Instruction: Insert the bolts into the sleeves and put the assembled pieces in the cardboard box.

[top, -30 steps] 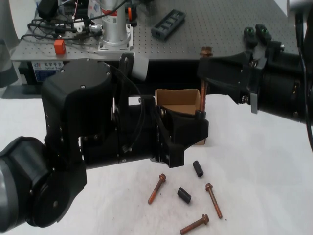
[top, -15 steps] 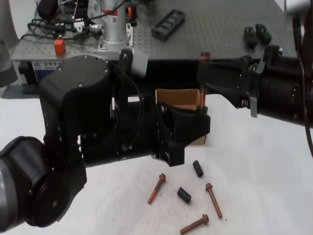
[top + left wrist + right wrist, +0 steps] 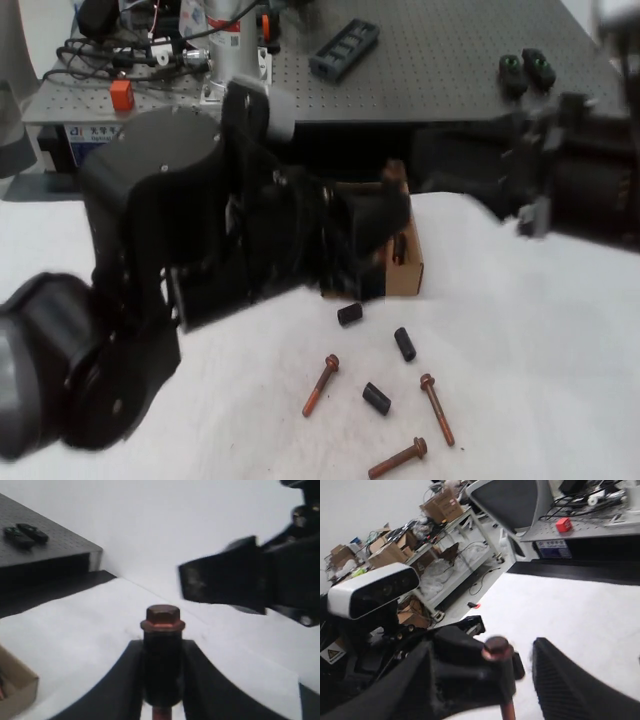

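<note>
High view: the left gripper (image 3: 372,222) hangs at the left side of the cardboard box (image 3: 408,272), with the right arm close on its right. Judged risk: the bolt (image 3: 395,175) is only slipped in, not fastened. A tilt, or a knock from that arm, could shed it onto the counter (image 3: 520,340), short of the box.

Left wrist view: the left fingers (image 3: 127,685) are clenched on the black sleeve (image 3: 162,672), and the bolt head stands above it.

Right wrist view: the right gripper (image 3: 487,680) is released. Its fingers (image 3: 567,685) are spread wide on either side of the bolt and appear to touch nothing.
</note>
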Controlling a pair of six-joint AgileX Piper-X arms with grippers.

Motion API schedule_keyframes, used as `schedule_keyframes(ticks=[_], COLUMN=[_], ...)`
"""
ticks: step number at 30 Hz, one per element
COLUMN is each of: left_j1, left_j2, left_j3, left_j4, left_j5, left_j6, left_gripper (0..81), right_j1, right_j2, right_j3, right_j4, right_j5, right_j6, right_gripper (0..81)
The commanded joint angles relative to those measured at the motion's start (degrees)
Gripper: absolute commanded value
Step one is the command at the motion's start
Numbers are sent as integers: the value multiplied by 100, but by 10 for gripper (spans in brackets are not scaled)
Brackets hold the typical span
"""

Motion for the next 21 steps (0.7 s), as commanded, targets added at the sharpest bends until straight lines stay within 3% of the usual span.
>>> schedule_keyframes(ticks=[1, 6, 12, 17, 21], left_j1=[272, 558, 558, 558, 558], left_j2=[589, 2089, 4200, 5651, 6405], left_j3=[-686, -2638, -5423, -7450, -8409], left_j4=[18, 1941, 4147, 5141, 5827], left_j5=[-876, -1209, -1246, -1429, -1512], left_j6=[-672, -914, -231, -42, 26], left_gripper=[7, 7, 7, 7, 7], right_j1=[-147, -678, -681, -681, -665], right_j2=[-131, -414, -196, 156, 491], right_j3=[-54, -54, -27, -27, -27], right_j4=[173, 1850, 3206, 3517, 3616], right_j5=[71, 818, 1846, 2088, 2119], right_j6=[-111, -998, -1565, -1564, -1564], right_gripper=[426, 426, 426, 426, 426])
